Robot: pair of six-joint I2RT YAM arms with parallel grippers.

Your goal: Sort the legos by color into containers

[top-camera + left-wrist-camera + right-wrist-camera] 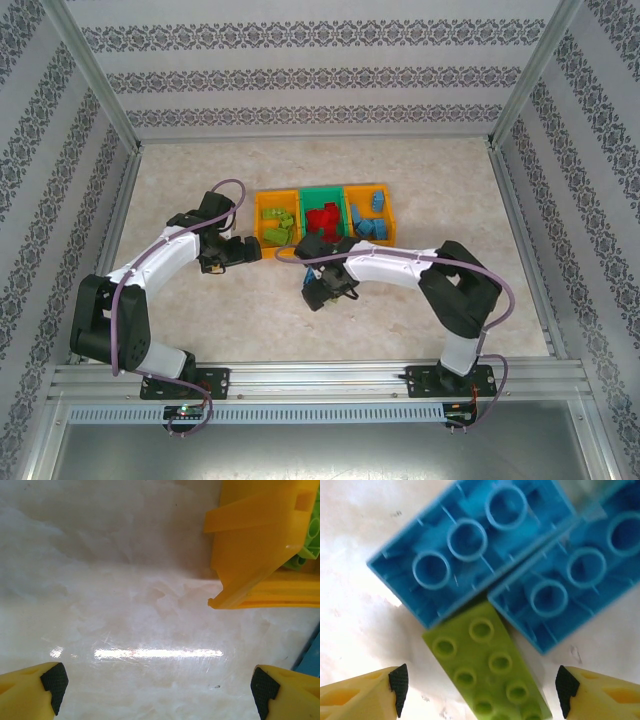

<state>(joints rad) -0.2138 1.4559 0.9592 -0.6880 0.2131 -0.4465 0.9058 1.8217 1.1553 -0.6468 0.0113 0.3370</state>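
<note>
Lab-style robot test cell: aluminium frame (92, 75), patterned wall panels (320, 75), marble-look tabletop (250, 325), mounting rail (320, 378).

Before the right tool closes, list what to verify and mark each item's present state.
1. Right tool open: ok.
2. Lime green brick lies between its fingers: ok.
3. That brick clear of neighbours: not ok, two blue bricks crowd its far end.
4. Left orange bin, holding green bricks, unobstructed from above: ok.
5. Left tool open, beside that bin: ok.
6. Right tool low enough to grip: cannot tell.
</note>
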